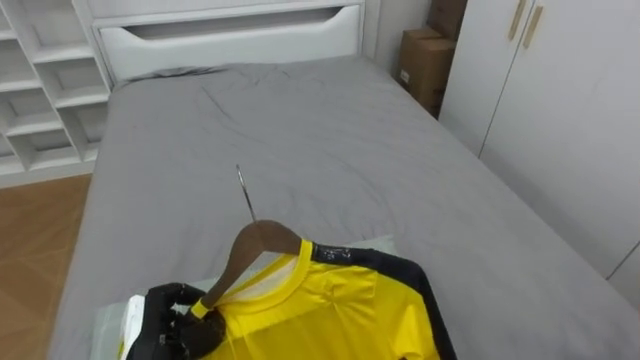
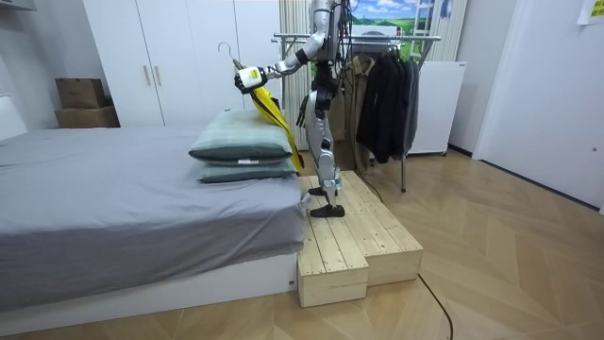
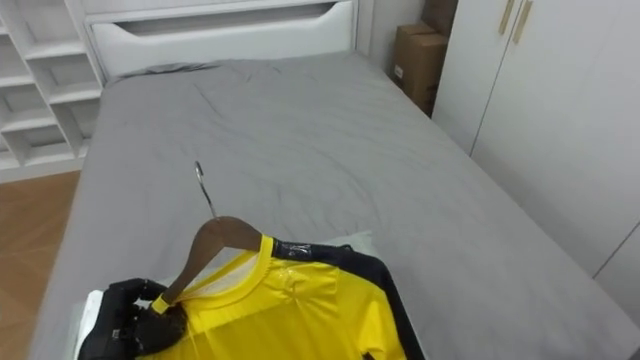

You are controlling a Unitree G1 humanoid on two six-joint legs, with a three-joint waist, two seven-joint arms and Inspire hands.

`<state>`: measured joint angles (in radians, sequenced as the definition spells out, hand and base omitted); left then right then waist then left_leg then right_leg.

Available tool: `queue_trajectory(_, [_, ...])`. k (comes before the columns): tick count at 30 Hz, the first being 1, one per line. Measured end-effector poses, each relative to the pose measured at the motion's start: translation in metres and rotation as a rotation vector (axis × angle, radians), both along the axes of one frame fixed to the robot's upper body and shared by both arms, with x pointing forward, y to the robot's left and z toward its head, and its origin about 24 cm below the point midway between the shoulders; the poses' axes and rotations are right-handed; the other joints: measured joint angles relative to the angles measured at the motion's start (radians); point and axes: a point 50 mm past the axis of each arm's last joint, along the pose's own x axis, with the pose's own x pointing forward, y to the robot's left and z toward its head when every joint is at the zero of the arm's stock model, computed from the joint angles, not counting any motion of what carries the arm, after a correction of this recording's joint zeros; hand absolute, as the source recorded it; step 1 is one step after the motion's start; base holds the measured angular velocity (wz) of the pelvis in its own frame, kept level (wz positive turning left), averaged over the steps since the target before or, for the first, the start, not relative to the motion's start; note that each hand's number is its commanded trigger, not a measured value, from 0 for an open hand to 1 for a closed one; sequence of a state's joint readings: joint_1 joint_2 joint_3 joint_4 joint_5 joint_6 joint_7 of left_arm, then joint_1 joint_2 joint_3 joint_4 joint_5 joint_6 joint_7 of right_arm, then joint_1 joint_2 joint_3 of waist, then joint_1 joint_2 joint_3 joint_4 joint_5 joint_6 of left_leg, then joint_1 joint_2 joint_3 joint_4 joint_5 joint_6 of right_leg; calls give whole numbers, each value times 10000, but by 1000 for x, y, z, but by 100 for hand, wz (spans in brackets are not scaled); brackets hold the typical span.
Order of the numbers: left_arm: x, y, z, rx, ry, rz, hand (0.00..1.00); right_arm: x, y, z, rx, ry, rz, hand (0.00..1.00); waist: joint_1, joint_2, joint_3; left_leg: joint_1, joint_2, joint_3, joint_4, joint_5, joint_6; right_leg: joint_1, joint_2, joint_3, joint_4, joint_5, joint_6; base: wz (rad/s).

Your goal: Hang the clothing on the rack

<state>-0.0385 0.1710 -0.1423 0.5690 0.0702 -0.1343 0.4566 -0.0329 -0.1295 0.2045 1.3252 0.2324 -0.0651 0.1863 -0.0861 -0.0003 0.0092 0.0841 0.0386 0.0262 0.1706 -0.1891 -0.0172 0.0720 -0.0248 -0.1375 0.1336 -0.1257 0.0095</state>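
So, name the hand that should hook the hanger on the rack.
Left. The left hand grips the hanger by one arm, with the shirt on it and the hook free. The rack stands behind the robot, so it would likely turn first.

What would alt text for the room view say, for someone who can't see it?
A humanoid robot stands on a wooden platform at the end of a grey bed, its left hand holding out a yellow shirt on a hanger above stacked pillows. Behind it, dark clothes hang on a rack.
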Motion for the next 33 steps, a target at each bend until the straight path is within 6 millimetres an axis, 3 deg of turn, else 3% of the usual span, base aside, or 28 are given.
queue_trajectory(4, [2, 2, 5, 84, -250, 38, 100, 4, -5, 1, -621, -166, -172, 0, 5, -42, -8, 5, -5, 13, 13, 0, 0, 0, -8, 1, -1, -1, 1, 0])
queue_trajectory(10, [2, 7, 9, 407, -565, 530, 100, 16, -28, 9, -2414, -782, -458, 0, -13, -164, 9, 148, -23, 1, -6, 0, 1, 125, -22, -10, 21, -76, 19, 0])
queue_trajectory(15, [6, 8, 20, 504, -1288, 753, 100, 51, -42, 29, -3718, -2563, -1076, 0, 12, -240, 8, 138, -20, 11, 3, 0, 1, 81, -24, -1, 83, -79, 18, 0])
queue_trajectory(20, [8, 9, 25, 549, -1598, 764, 100, 110, -38, 77, -5326, -6104, -460, 0, 56, -234, -8, 136, -21, 28, 6, 1, 0, 90, -21, 12, 64, -78, 17, 0])
queue_trajectory(23, [10, 8, 28, 529, -1758, 711, 100, 128, -30, 109, -6270, -8137, 57, 0, 106, -188, -40, 150, -21, 6, 11, 0, 0, 110, -25, -15, 62, -77, 15, 1])
queue_trajectory(26, [13, 5, 36, 500, -2121, 602, 100, 133, -24, 129, -7003, -9471, 401, 0, 147, -145, -66, 241, -14, -16, -4, 0, 0, 174, -25, -26, 100, -74, 11, 2])
queue_trajectory(33, [17, -3, 47, 299, -2516, 103, 100, 129, -17, 139, -7922, -10222, 1146, 0, 421, -121, -78, 360, 2, 61, -42, -1, -1, 249, -27, -6, 187, -77, 15, -1])
